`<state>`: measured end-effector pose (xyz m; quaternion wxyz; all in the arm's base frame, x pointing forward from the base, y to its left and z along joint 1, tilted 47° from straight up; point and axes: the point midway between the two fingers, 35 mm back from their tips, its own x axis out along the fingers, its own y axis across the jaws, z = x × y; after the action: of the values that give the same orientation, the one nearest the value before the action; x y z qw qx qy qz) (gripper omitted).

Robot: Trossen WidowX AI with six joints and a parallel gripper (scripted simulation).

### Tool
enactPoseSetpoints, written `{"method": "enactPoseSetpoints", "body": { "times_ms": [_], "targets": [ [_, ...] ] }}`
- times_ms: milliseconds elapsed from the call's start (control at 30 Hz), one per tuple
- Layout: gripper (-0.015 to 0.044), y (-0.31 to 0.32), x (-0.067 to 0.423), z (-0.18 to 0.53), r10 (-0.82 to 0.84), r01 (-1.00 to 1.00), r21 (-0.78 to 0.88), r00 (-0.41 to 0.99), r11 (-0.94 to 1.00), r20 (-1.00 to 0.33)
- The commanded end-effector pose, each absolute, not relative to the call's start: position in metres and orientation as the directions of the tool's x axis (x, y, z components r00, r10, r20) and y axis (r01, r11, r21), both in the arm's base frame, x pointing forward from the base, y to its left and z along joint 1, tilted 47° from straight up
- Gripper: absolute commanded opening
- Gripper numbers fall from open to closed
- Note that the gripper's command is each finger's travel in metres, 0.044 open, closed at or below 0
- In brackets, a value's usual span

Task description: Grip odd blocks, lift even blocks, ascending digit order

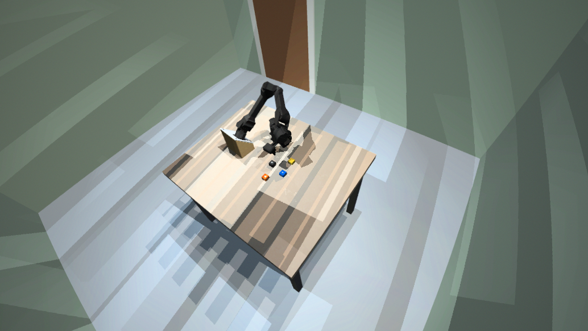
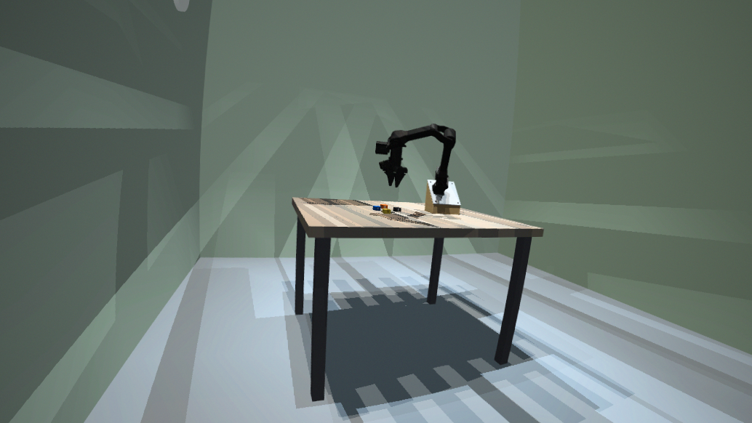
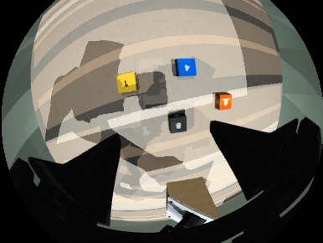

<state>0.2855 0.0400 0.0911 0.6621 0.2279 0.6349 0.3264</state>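
Observation:
Four small blocks lie close together on the wooden table (image 1: 328,185) (image 2: 337,218): a black block (image 1: 272,163) (image 2: 396,208) (image 3: 176,121), a yellow block (image 1: 292,161) (image 2: 386,210) (image 3: 127,83), a blue block (image 1: 282,173) (image 2: 377,208) (image 3: 185,67) and an orange block (image 1: 265,177) (image 2: 383,206) (image 3: 223,100). Their digits are too small to read. My gripper (image 1: 270,149) (image 2: 394,181) (image 3: 166,132) is open and empty. It points down and hangs well above the table, roughly over the black block, touching nothing.
The arm stands on a tan wedge mount (image 1: 238,145) (image 2: 436,204) (image 3: 192,196) near the table's back edge. A brown door (image 1: 284,41) is in the far wall.

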Motion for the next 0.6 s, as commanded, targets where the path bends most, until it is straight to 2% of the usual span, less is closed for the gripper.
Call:
{"method": "enactPoseSetpoints", "body": {
  "times_ms": [0, 567],
  "targets": [
    [0.0400, 0.0714, 0.3219, 0.1209, 0.730, -0.152, 0.723, -0.017, 0.674, -0.683],
    [0.0400, 0.0769, 0.3268, 0.1256, 0.731, -0.152, 0.725, -0.017, 0.672, -0.682]
  ]
}}
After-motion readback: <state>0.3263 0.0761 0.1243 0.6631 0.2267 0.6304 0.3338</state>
